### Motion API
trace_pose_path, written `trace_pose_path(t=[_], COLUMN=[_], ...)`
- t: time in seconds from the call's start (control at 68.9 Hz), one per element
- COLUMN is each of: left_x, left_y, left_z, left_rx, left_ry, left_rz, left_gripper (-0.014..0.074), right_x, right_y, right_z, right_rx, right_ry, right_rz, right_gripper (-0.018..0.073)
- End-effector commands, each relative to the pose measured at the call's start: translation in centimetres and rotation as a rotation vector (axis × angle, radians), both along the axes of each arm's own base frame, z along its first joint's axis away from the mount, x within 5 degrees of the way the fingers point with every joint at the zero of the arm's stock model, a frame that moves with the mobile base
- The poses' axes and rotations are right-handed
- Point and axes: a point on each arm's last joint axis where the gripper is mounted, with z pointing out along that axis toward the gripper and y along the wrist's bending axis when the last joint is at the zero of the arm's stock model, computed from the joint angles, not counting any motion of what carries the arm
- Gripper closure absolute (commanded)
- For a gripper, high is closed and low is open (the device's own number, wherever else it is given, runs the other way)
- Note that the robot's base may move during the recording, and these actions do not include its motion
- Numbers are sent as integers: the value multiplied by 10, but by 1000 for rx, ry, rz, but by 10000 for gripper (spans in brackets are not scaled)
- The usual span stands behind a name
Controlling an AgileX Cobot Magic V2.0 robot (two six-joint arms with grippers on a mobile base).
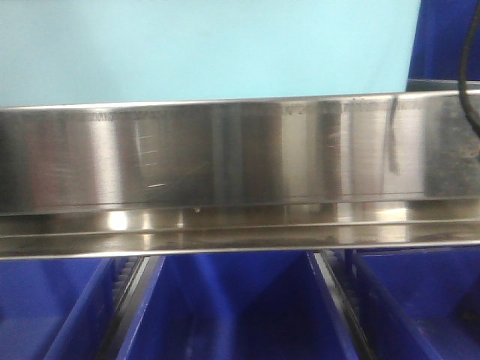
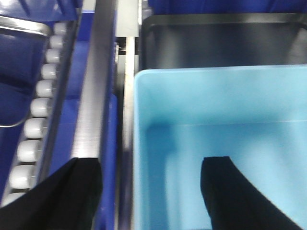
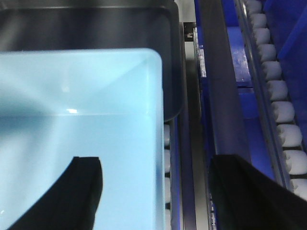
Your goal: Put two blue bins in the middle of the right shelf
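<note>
Wall of a pale sky-blue rectangular plastic bin [image 1: 202, 45] fills the upper part of the front view, rising behind the broad brushed stainless-steel shelf rail [image 1: 225, 150] that spans the middle. Dark royal-blue plastic bins [image 1: 232, 307] sit in the tier below. A black cable [image 1: 471, 75] hangs at the right edge.

Left wrist view: the left gripper [image 2: 151, 165] is spread wide astride the bin's side wall. One black finger is inside the bin at lower centre, the other outside at lower left over a steel bar [image 2: 93, 96]; it grips nothing. White rollers [image 2: 36, 108] run up the left. A dark grey tub [image 2: 216, 43] stands just behind the bin.

Right wrist view: the right gripper [image 3: 156, 163] is likewise wide apart astride the opposite wall, clamping nothing.
</note>
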Motion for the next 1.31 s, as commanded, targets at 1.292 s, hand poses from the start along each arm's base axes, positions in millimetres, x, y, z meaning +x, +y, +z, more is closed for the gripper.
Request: trace_pose_path(t=[1.292], left_x=[3], left_y=[10], left_z=[-13], left_rx=[-124], left_ry=[160], left_rz=[-1], left_gripper=[237], right_x=[-8], right_y=[1], right_z=[3], right_rx=[36], right_ry=[60], right_rz=[67], right_gripper=[198])
